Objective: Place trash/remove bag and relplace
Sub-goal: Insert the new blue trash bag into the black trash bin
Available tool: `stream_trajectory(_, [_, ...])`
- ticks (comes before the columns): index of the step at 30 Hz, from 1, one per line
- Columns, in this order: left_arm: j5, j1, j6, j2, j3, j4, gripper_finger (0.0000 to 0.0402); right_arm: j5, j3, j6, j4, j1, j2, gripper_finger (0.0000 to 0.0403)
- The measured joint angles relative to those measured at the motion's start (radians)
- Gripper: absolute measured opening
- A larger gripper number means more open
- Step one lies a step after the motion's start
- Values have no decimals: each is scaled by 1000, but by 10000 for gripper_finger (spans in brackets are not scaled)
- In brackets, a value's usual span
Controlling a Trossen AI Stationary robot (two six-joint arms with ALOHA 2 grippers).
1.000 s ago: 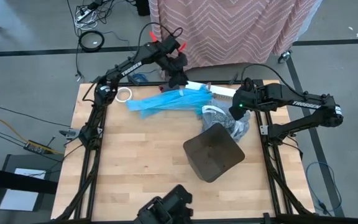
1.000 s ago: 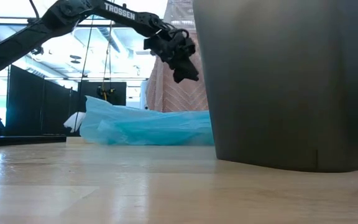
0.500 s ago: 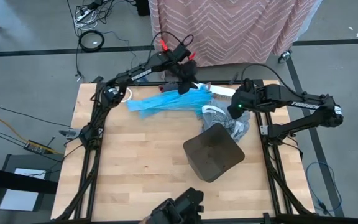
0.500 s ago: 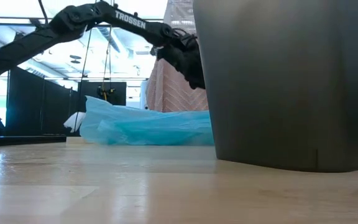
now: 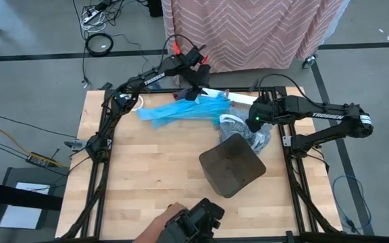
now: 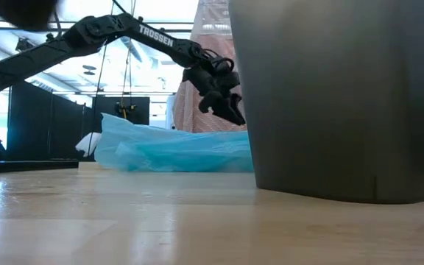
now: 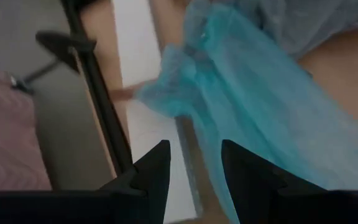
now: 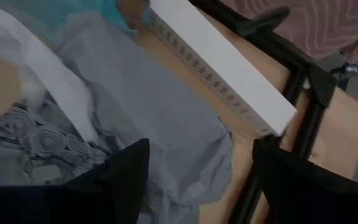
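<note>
The grey bag (image 5: 248, 135) is seen crumpled on the bench (image 5: 147, 175) beside the bin (image 5: 232, 165). Above it the right gripper (image 5: 256, 120) is held with jaws released. The left gripper (image 5: 189, 94) is poised over the blue bag (image 5: 177, 111), jaws parted and empty.

A grey floor (image 5: 26, 27) strewn with cables (image 5: 98, 13) is seen around the wooden table (image 5: 147, 169), with pink zigzag fabric (image 5: 248, 27) draped behind.

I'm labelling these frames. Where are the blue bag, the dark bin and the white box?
blue bag (image 5: 177, 111), high view, middle of its crumpled length
dark bin (image 5: 232, 165), high view, its upturned base
white box (image 8: 219, 70), right wrist view, its long top face
</note>
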Motion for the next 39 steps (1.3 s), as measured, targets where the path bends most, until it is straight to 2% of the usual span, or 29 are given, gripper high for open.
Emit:
stream_trajectory(3, [3, -18, 106, -1, 0, 12, 152, 0, 0, -39, 40, 2, 0, 268])
stream_trajectory(6, [-24, -38, 149, 5, 0, 54, 152, -3, 0, -67, 78, 3, 0, 266])
stream_trajectory(12, [-78, -55, 167, 5, 0, 163, 152, -37, 0, -97, 131, 3, 0, 265])
stream_trajectory(19, [-63, -77, 173, 27, 1, 217, 152, -97, 0, -92, 164, 4, 0, 261])
stream_trajectory(24, [-108, -87, 171, 73, 0, 281, 152, -98, 0, -113, 215, 10, 0, 261])
stream_trajectory(32, [-107, -86, 124, 119, 0, 333, 152, -108, 0, -158, 298, 12, 0, 256])
stream_trajectory(35, [-106, -86, 125, 119, 0, 289, 135, -108, 0, -193, 332, 12, 0, 253])
stream_trajectory(39, [-92, -86, 124, 119, 0, 266, 78, -118, 0, -205, 387, 12, 0, 247])
